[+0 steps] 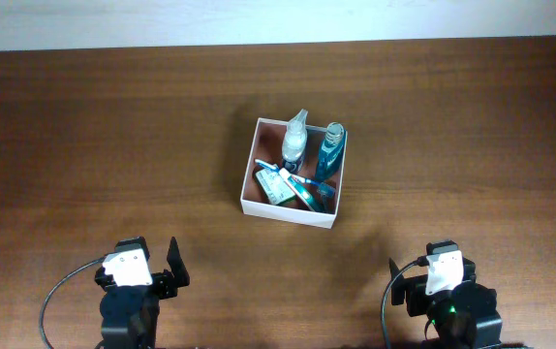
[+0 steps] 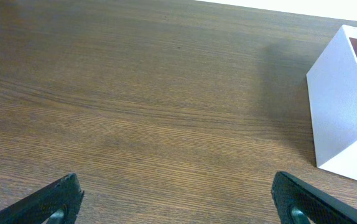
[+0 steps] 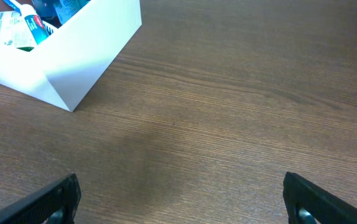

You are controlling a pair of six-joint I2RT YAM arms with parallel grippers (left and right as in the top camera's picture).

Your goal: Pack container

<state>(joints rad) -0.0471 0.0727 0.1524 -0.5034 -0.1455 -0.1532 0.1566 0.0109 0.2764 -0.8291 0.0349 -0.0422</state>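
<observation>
The container [image 1: 252, 184], a square white-walled box with a pinkish-brown inside, stands at the table's middle. It holds a clear white bottle [image 1: 294, 137], a teal bottle [image 1: 329, 150], a toothpaste tube [image 1: 274, 185] and a blue toothbrush [image 1: 309, 190]. Its white wall shows in the left wrist view [image 2: 343, 106] and in the right wrist view [image 3: 79, 56]. My left gripper [image 2: 178, 202] is open and empty near the front edge, left of the container. My right gripper [image 3: 181, 202] is open and empty at the front right.
The dark brown wooden table [image 1: 94, 136] spreads all round the container. A pale wall strip [image 1: 259, 21] runs along the table's far edge.
</observation>
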